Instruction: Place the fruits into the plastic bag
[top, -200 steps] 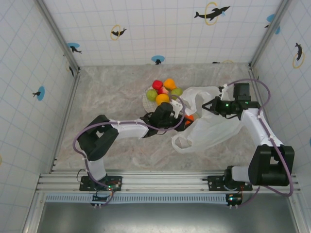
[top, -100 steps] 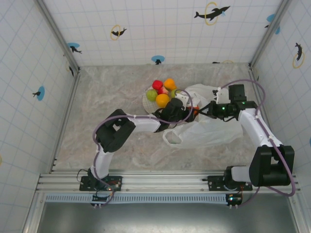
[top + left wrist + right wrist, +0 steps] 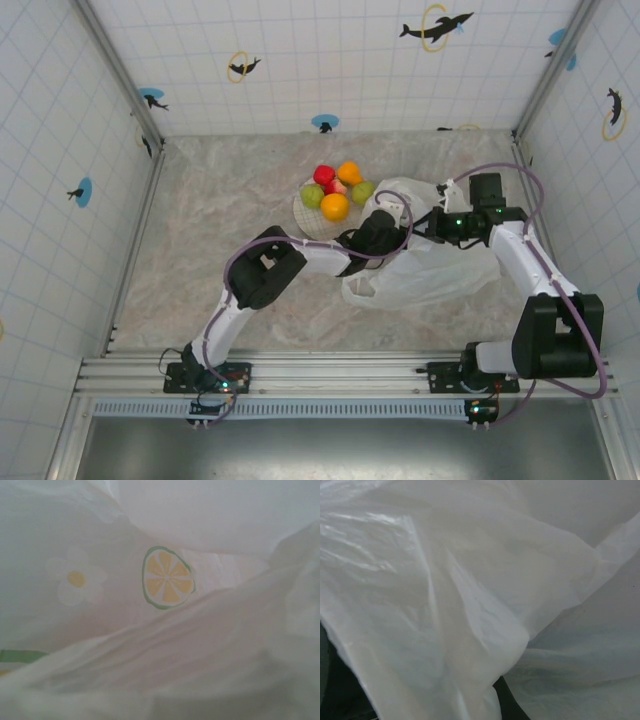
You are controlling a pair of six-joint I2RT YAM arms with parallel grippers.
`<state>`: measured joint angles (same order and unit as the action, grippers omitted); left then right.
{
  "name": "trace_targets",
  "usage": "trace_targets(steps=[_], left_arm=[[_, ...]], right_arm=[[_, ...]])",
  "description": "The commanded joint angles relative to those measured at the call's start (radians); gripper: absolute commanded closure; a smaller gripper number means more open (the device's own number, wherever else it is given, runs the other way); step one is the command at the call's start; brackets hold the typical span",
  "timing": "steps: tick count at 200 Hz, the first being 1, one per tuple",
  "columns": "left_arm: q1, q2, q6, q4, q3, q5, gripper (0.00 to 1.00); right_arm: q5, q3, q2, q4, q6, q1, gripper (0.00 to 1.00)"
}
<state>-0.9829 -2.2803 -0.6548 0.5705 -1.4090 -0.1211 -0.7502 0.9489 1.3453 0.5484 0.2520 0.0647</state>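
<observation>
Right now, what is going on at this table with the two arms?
Two robot arms are working on a white plastic bag. The left gripper reaches into the bag's mouth, and its camera looks at printed plastic. The right gripper is at the bag's upper edge, seemingly holding it open. A pile of fruits lies on the plate beside the bag. Whether the left gripper carries a fruit cannot be seen.

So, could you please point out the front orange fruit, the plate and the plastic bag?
front orange fruit (image 3: pixel 335 206), top external view, its rounded top.
plate (image 3: pixel 312 222), top external view, its bare near rim.
plastic bag (image 3: pixel 440 272), top external view, its crinkled body.
</observation>
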Motion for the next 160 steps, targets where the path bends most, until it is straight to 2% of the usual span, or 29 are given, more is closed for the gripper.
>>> trace_targets(steps=[1, 31, 59, 113, 138, 160], left_arm=[[0.000, 0.002, 0.014, 0.029, -0.016, 0.006, 0.21], [0.005, 0.044, 0.062, 0.014, 0.018, 0.008, 0.14], [0.018, 0.105, 0.091, 0.006, 0.076, -0.024, 0.12], [0.055, 0.288, 0.139, 0.003, 0.278, -0.159, 0.15], [0.063, 0.379, 0.204, -0.075, 0.344, -0.219, 0.17], [0.064, 0.473, 0.274, -0.169, 0.400, -0.221, 0.18]], right_arm=[[-0.020, -0.019, 0.005, -0.015, -0.009, -0.011, 1.00], [-0.018, -0.028, 0.000, -0.010, -0.018, -0.029, 1.00], [-0.004, -0.028, -0.006, 0.007, -0.034, -0.052, 1.00], [0.073, -0.003, 0.011, 0.040, -0.062, -0.065, 1.00], [0.098, 0.011, 0.023, 0.042, -0.069, -0.059, 1.00], [0.135, 0.028, 0.033, 0.052, -0.076, -0.043, 1.00]])
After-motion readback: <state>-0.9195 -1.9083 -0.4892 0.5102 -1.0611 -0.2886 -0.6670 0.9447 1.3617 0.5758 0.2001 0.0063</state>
